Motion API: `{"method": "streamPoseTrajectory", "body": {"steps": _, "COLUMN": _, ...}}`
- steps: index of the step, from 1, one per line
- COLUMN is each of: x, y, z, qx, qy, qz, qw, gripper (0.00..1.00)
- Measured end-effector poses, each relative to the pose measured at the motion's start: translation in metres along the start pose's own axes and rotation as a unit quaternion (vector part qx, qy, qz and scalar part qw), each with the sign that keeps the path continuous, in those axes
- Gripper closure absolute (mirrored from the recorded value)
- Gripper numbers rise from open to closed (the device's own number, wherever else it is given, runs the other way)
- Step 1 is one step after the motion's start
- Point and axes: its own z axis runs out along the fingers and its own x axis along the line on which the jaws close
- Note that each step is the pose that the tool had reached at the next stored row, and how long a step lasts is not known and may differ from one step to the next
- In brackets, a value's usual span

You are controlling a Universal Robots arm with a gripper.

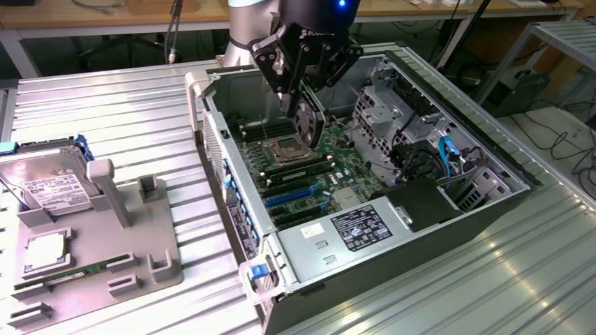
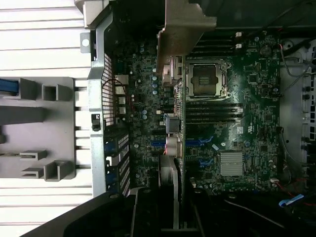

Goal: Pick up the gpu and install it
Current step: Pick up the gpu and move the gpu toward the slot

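Note:
The gpu [image 1: 308, 120] is a green card with a black round fan. It hangs on edge inside the open computer case [image 1: 216, 150], over the motherboard [image 1: 322, 171] near the CPU socket [image 1: 285, 148]. My gripper [image 1: 302, 96] is shut on the card's upper edge from above. In the wrist view the gpu [image 2: 174, 131] shows edge-on, with its silver bracket [image 2: 181, 27] toward the top of the picture. There the card runs across the motherboard [image 2: 247, 98], at right angles to the blue slots [image 2: 205, 142] and above them. The gripper [image 2: 176, 210] has dark fingers [image 2: 148, 212] on either side of the card.
A grey holder plate [image 1: 139, 241] lies at the exterior view's left, carrying a silver hard drive [image 1: 51, 185], a processor [image 1: 45, 251] and a memory stick [image 1: 79, 272]. In the case, memory sticks [image 1: 298, 167], the power supply [image 1: 363, 227], drive cages [image 1: 391, 105] and cables [image 1: 447, 157] surround the slots.

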Motion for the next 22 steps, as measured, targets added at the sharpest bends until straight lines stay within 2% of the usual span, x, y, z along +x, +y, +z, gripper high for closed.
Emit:
{"method": "streamPoseTrajectory", "body": {"steps": 16, "x": -0.002, "y": 0.0001, "z": 0.0001, "qx": 0.0001, "qy": -0.0001, "qz": 0.000, "qw": 1.0000, "gripper": 0.72}}
{"method": "streamPoseTrajectory", "body": {"steps": 19, "x": -0.006, "y": 0.0002, "z": -0.0001, "qx": 0.0004, "qy": 0.0000, "qz": 0.000, "qw": 1.0000, "gripper": 0.72}}
{"method": "streamPoseTrajectory", "body": {"steps": 22, "x": -0.014, "y": 0.0004, "z": 0.0001, "qx": 0.0004, "qy": 0.0000, "qz": 0.000, "qw": 1.0000, "gripper": 0.72}}
